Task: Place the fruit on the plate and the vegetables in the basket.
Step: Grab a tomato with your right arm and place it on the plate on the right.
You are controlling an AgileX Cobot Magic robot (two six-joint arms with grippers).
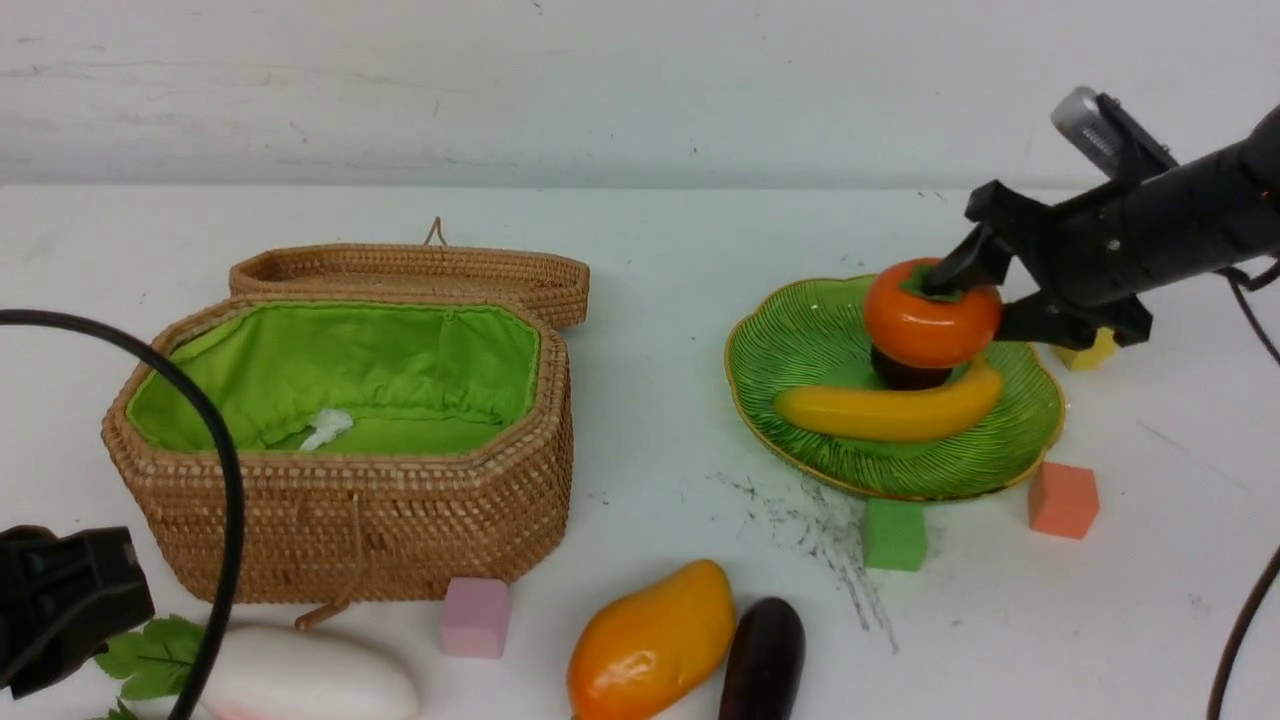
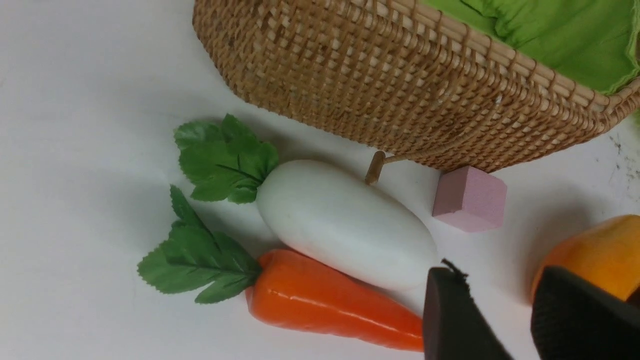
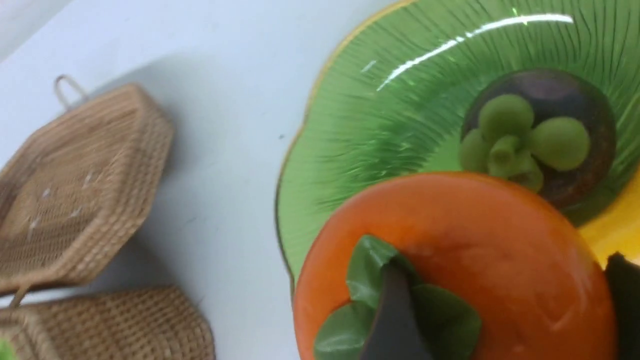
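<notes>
Persimmon [image 1: 925, 325] in grip of right claw [image 1: 970, 303], over mangosteen [image 1: 905, 376] and banana [image 1: 890, 412] on plate [image 1: 800, 345]; left claw [image 2: 505, 320] released.

I find open tabletop [image 1: 650, 400] between basket [image 1: 340, 520] and plate [image 1: 790, 340], while mango [image 1: 650, 640], eggplant [image 1: 762, 660] and pink cube [image 1: 475, 617] crowd its near edge and green cube [image 1: 893, 535] and orange cube [image 1: 1062, 499] block the plate's near rim.

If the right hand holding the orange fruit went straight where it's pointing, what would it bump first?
Probably the mangosteen, sitting on the plate just beyond the persimmon held in the right gripper; depth is unclear.
</notes>
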